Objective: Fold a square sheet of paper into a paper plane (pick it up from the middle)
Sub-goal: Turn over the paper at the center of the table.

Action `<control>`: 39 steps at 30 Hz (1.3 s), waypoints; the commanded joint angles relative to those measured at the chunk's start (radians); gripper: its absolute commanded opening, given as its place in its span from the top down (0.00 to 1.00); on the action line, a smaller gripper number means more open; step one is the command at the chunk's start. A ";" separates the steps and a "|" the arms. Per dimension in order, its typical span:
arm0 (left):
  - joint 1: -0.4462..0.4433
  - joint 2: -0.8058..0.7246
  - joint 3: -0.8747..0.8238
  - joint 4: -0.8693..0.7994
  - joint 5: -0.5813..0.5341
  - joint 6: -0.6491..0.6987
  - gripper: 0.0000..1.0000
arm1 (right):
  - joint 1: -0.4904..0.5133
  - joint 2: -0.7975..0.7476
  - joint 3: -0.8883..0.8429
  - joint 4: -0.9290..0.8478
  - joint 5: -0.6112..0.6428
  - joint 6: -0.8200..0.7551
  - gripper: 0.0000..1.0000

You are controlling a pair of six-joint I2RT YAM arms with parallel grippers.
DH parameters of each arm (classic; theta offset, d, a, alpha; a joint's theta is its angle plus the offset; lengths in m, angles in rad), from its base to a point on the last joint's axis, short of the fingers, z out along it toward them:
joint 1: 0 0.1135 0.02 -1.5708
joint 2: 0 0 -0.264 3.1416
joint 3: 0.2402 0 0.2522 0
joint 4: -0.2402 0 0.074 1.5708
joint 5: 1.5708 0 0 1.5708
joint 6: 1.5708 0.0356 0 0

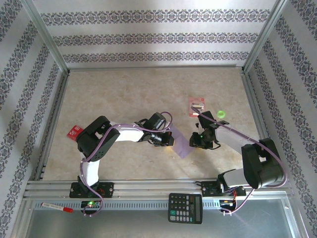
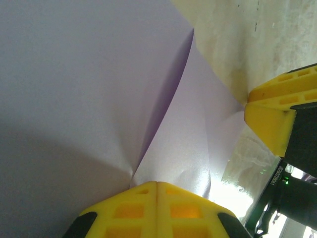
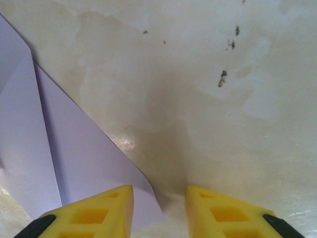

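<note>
Beige desk (image 1: 148, 89), early fold underway on the square sheet of paper (image 1: 182, 144).
Left jaws are pinching shut on its crease; right jaws are hovering part-open, empty, at its edge, sheet lying mid-desk. Next move probably needs flattening that crease.

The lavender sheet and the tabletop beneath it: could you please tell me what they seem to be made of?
The sheet looks like thin matte paper: it holds sharp creases. The tabletop is probably laminate or stone-look board, beige, mottled, slightly glossy, given the glare.
</note>
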 commanded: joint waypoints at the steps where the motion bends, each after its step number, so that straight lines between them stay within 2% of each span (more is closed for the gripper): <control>1: 0.016 0.016 0.011 0.017 0.012 0.017 1.00 | 0.016 0.020 0.028 -0.026 -0.020 -0.023 0.69; 9: 0.019 0.012 0.002 0.029 0.016 0.015 1.00 | 0.028 0.037 0.044 -0.044 -0.022 -0.026 0.75; 18: 0.020 0.013 0.009 0.020 0.017 0.020 1.00 | 0.026 0.014 0.024 -0.008 -0.033 -0.012 0.90; 22: 0.021 0.008 0.008 0.016 0.017 0.019 1.00 | 0.024 -0.046 0.001 0.045 -0.070 -0.010 0.99; 26: 0.038 -0.032 0.008 0.014 0.019 0.019 0.99 | 0.016 -0.142 -0.014 0.071 -0.102 -0.007 1.00; 28: 0.055 -0.074 0.004 0.014 0.022 0.020 0.93 | 0.014 -0.180 -0.004 0.052 -0.087 -0.008 1.00; 30: 0.079 -0.126 0.002 0.004 0.025 0.020 0.91 | 0.011 -0.208 0.020 0.020 -0.053 -0.013 1.00; 34: 0.142 -0.253 -0.012 -0.046 0.010 0.030 0.79 | 0.017 -0.233 0.118 -0.100 0.113 -0.061 1.00; 36: 0.177 -0.310 -0.020 -0.083 -0.004 0.041 0.77 | 0.032 -0.236 0.175 -0.144 0.190 -0.091 1.00; 39: 0.233 -0.379 -0.036 -0.132 -0.020 0.057 0.76 | 0.117 -0.231 0.278 -0.212 0.347 -0.156 1.00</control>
